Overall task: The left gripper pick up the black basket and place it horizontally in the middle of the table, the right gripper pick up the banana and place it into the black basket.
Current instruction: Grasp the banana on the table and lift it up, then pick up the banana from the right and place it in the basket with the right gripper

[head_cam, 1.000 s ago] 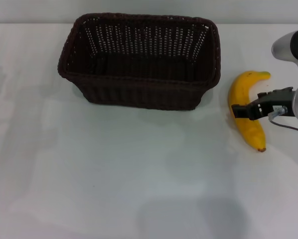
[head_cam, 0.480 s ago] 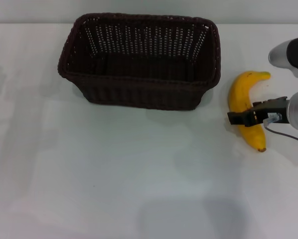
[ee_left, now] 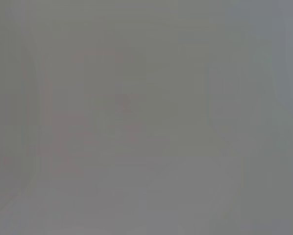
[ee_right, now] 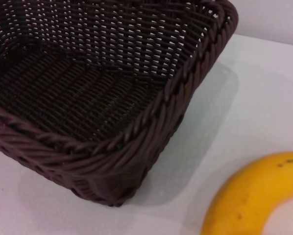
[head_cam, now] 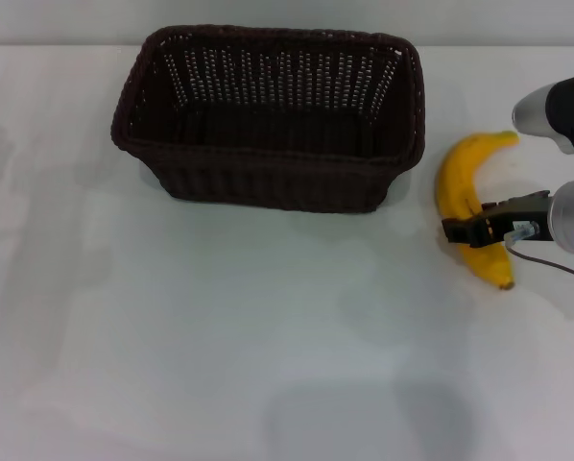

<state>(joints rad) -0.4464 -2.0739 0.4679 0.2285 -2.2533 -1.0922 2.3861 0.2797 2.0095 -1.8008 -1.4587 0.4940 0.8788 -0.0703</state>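
The black basket [head_cam: 268, 178] stands upright at the back middle of the white table [head_cam: 249, 336], long side towards me; its corner also fills the right wrist view [ee_right: 112, 156]. The yellow banana [head_cam: 455, 182] lies on the table just right of the basket, stem end away from me, and part of it shows in the right wrist view [ee_right: 254, 196]. My right gripper [head_cam: 471, 230] reaches in from the right and is closing across the banana's lower half, low at the table. The left gripper is out of view; the left wrist view is plain grey.
The right arm's silver-grey upper part [head_cam: 556, 110] hangs over the table's right edge behind the banana. A thin cable [head_cam: 556, 267] trails from the wrist. White tabletop stretches in front of the basket.
My right gripper has dropped lower onto the banana. The banana has shifted slightly left and turned a little, its stem tip moving away from me. The basket has not moved.
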